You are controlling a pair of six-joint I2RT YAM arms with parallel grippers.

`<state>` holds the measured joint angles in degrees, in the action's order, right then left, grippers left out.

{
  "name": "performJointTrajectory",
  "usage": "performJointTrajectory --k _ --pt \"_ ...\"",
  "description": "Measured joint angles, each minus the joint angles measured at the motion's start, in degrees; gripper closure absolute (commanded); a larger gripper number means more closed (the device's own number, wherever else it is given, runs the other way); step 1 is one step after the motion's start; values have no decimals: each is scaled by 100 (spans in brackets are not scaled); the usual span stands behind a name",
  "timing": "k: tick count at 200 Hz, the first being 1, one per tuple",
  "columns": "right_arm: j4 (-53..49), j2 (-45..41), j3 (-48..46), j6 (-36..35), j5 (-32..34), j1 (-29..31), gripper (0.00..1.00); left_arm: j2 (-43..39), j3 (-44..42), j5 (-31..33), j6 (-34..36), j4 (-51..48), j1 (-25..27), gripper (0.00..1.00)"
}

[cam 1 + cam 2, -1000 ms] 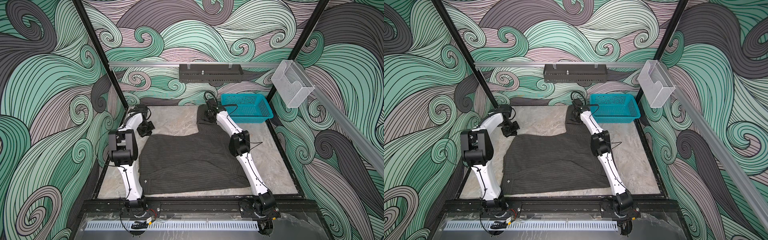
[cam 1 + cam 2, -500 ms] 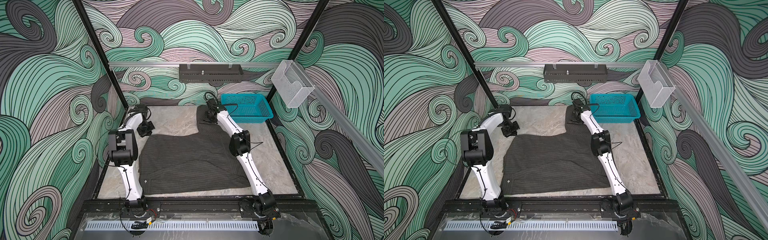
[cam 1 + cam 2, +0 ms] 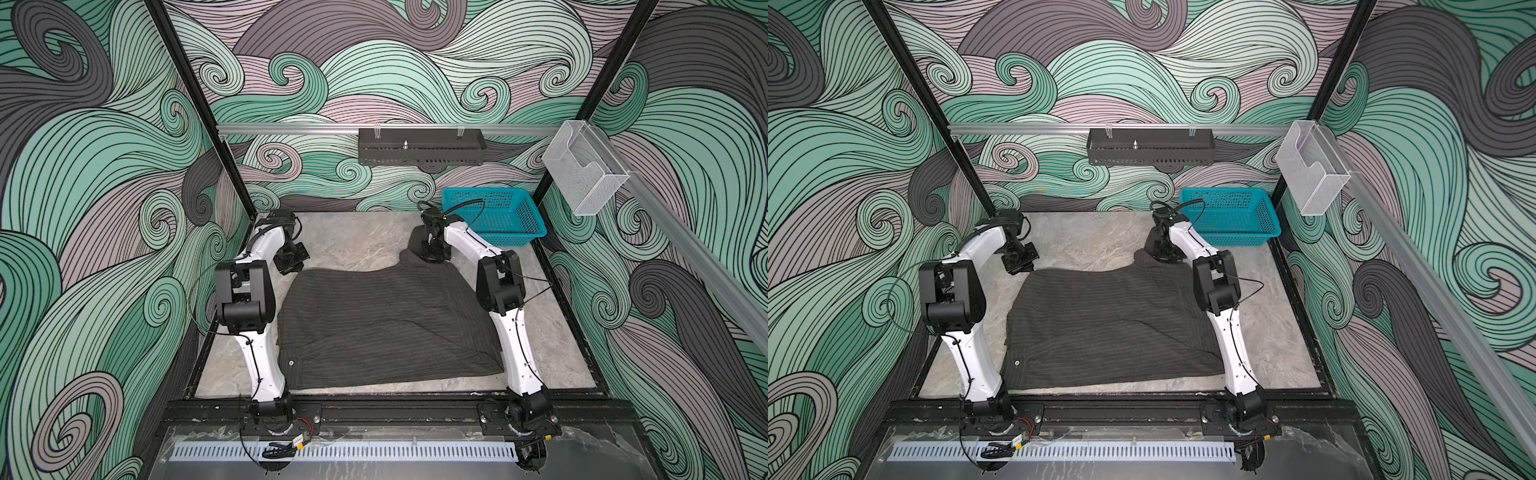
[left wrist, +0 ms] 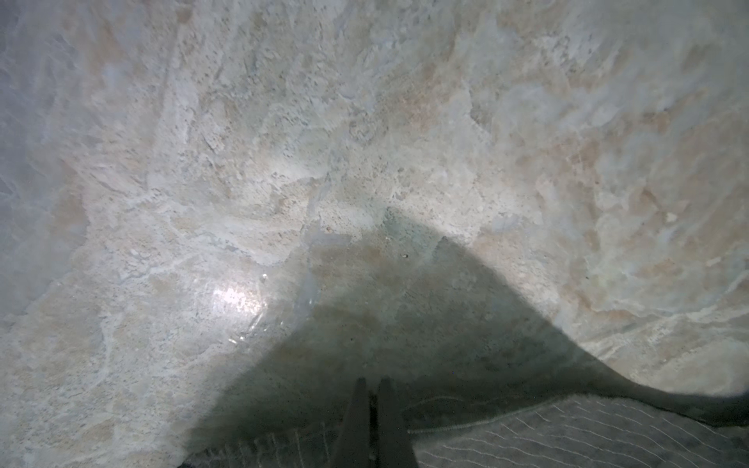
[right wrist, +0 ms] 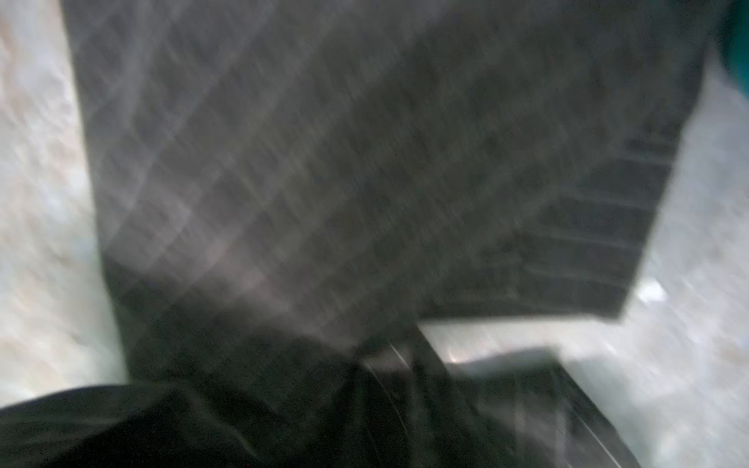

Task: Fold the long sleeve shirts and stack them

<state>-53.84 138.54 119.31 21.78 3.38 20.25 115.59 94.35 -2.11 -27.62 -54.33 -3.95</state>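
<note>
Right end effector shifted on shirt corner, teal basket nearby.

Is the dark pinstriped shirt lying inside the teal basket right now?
No, in a top view the shirt lies spread on the table, outside the teal basket.

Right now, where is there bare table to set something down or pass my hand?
Bare: the far strip of table behind the shirt, between the left pincer and the right pincer; and the right strip between the right arm and the frame, nearer than the basket. Crowded: the middle and left edge.
</note>
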Motion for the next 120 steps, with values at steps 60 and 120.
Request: performJointTrajectory --k 60,120 --pt "111 -76 964 -131 533 -17 18 0 -55 -4 0 11 0 100" --pt "-258 1534 2811 55 608 -66 0 0 -85 -4 0 37 0 100"
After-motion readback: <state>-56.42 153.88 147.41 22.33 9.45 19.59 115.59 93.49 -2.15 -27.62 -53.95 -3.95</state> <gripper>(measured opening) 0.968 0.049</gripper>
